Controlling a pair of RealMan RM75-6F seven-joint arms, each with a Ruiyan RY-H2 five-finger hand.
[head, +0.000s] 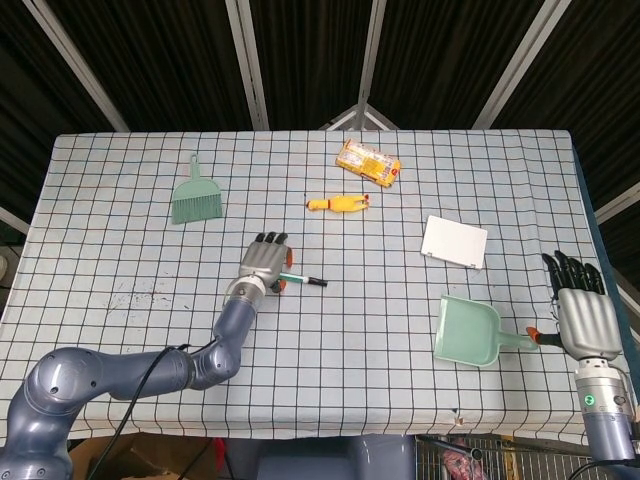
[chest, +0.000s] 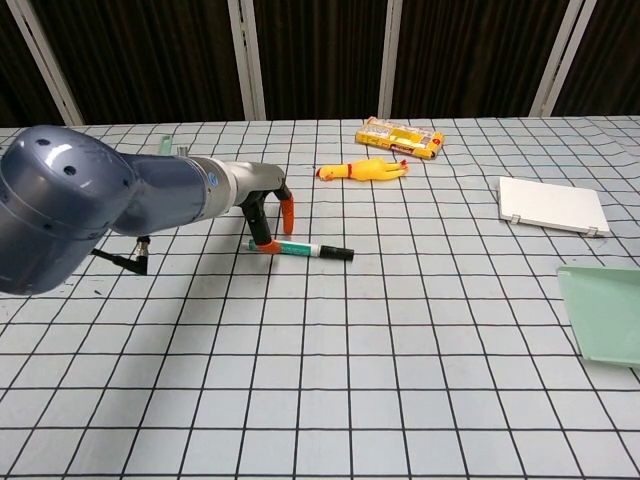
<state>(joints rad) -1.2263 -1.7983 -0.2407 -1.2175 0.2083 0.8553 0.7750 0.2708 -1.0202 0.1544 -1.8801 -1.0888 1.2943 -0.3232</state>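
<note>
Near the middle of the checked surface (head: 120, 240), slightly toward 9 o'clock, the left hand (head: 263, 262) reaches down over the green-and-black marker pen (head: 302, 281). Its orange-tipped fingers (chest: 266, 243) come down on the green end of the pen; in the chest view one tip touches or nearly touches the barrel, and the others are spread a little apart above it. Nothing is lifted, and the pen lies flat on the cloth, its black cap pointing toward 3 o'clock. The hand holds nothing, its fingers parted.

At 12 o'clock from the pen lies a yellow rubber chicken (head: 338, 204), well apart from it, and beyond that, still toward 12, a yellow snack packet (head: 368, 163). A small green brush (head: 195, 195) lies toward 10 o'clock from the left hand, bristles fanned toward the near side of the surface.

Off at 3 o'clock, near the edge of the surface, the right hand (head: 583, 312) hangs with its dark fingers stretched straight and slightly apart, gripping nothing. Just beside it, at its 9 o'clock, lies a pale green dustpan (head: 467, 331); the tip of the handle comes close to the hand, but whether they touch cannot be told. A white flat box (head: 454, 242) rests at 12 o'clock from the dustpan, apart from it.
</note>
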